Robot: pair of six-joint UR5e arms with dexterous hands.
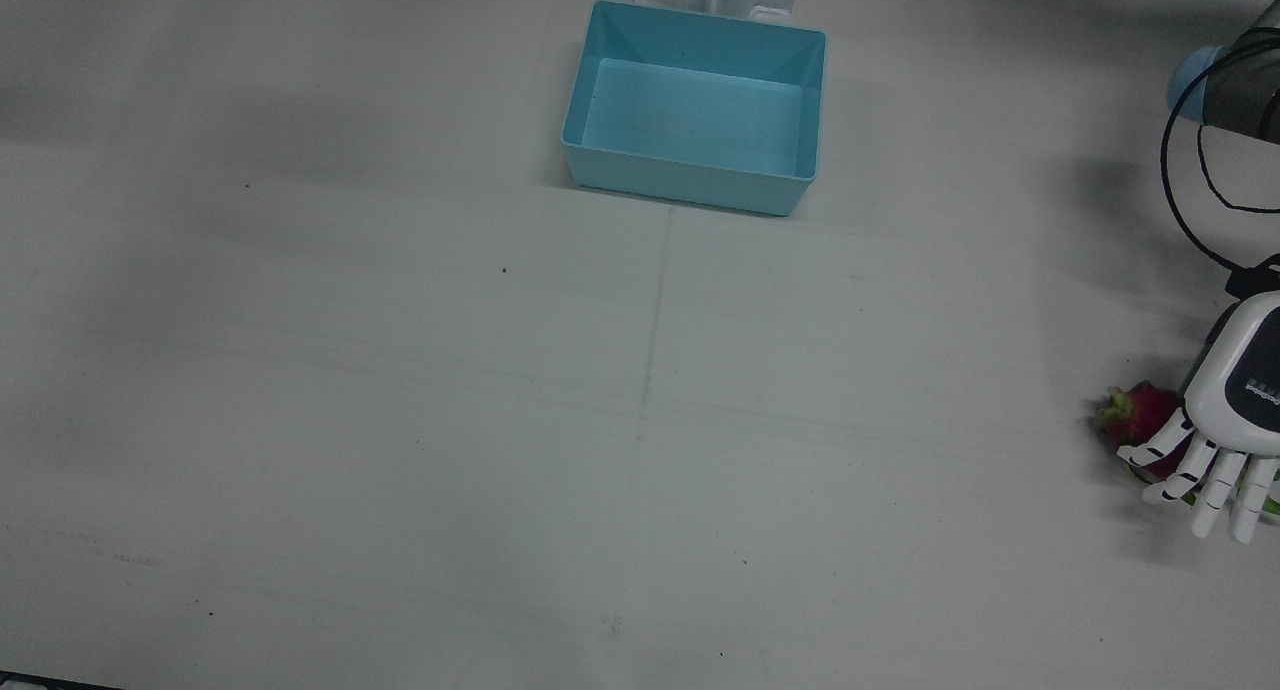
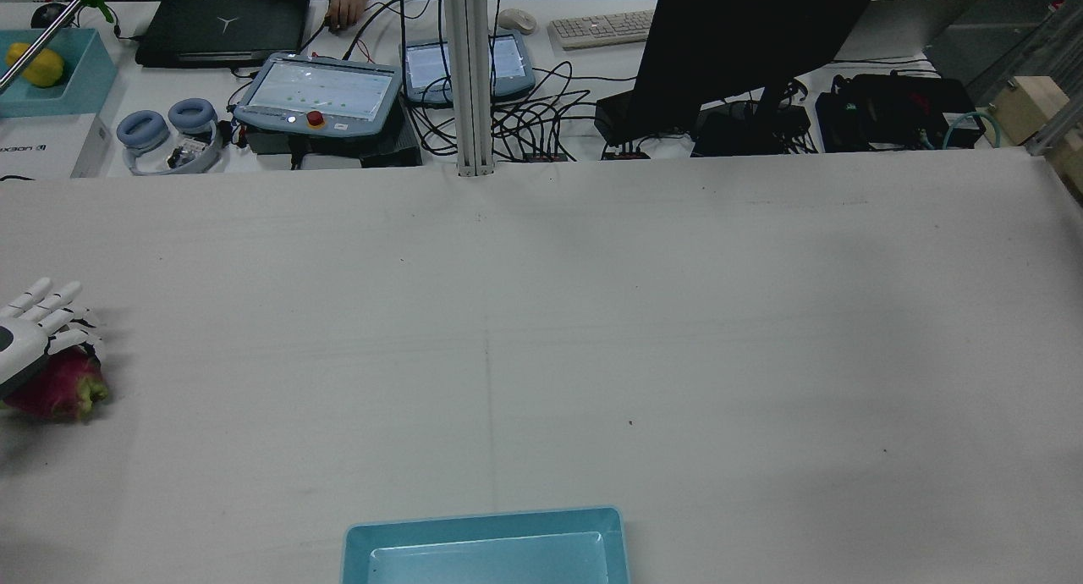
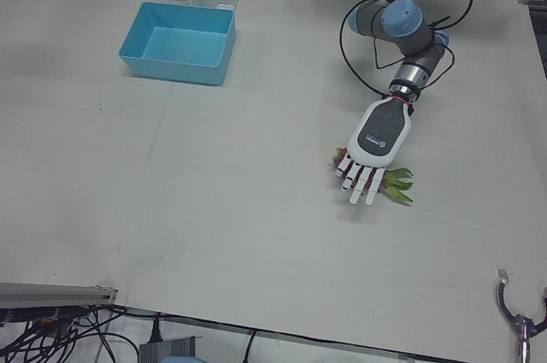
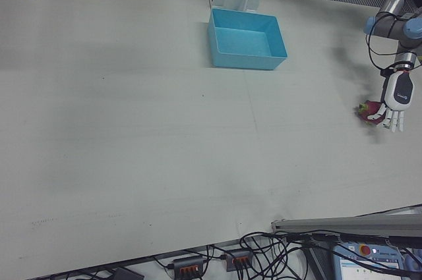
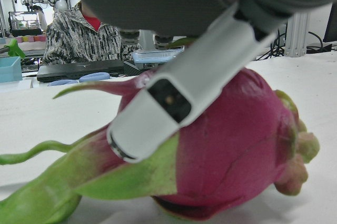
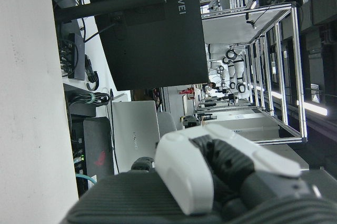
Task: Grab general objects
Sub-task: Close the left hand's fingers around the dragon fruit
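I see the left robot hand (image 3: 373, 145) down at the bench top, fingers (image 1: 1210, 485) closing on the dragon fruit (image 2: 61, 387). Right robot hand (image 6: 221, 166): holding nothing, whether open or closed unclear.

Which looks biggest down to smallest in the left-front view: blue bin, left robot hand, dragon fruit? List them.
1. Blue bin, clearly largest.
2. Left robot hand.
3. Dragon fruit, though the hand hides most of it, so this last ranking is unsure.
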